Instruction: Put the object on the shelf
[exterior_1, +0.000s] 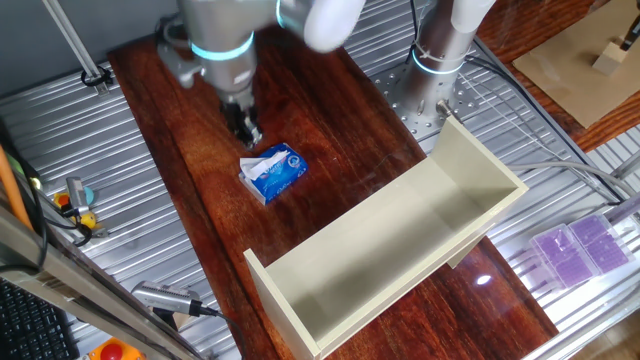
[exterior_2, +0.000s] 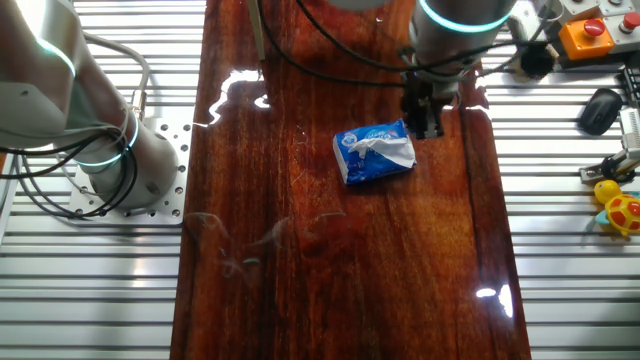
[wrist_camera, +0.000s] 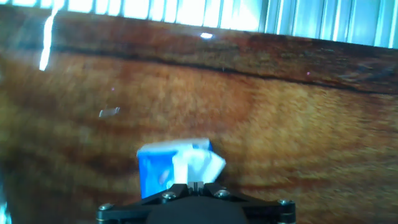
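The blue-and-white tissue pack (exterior_1: 273, 172) lies on the dark wooden tabletop with white tissue sticking out of it. It also shows in the other fixed view (exterior_2: 374, 153) and low in the hand view (wrist_camera: 163, 171). My gripper (exterior_1: 247, 135) is just behind the pack, close above the table. Its fingers are together and hold nothing. It also shows in the other fixed view (exterior_2: 428, 118) and in the hand view (wrist_camera: 196, 185). The long cream shelf (exterior_1: 470, 165) lies open side up at the front right of the pack, and shows in no other view.
A second arm's base (exterior_1: 440, 55) stands behind the shelf and also shows in the other fixed view (exterior_2: 110, 160). Purple boxes (exterior_1: 580, 248) lie at the right. A yellow toy (exterior_2: 620, 208), a mouse (exterior_2: 600, 108) and a red button (exterior_2: 585, 35) lie off the wood.
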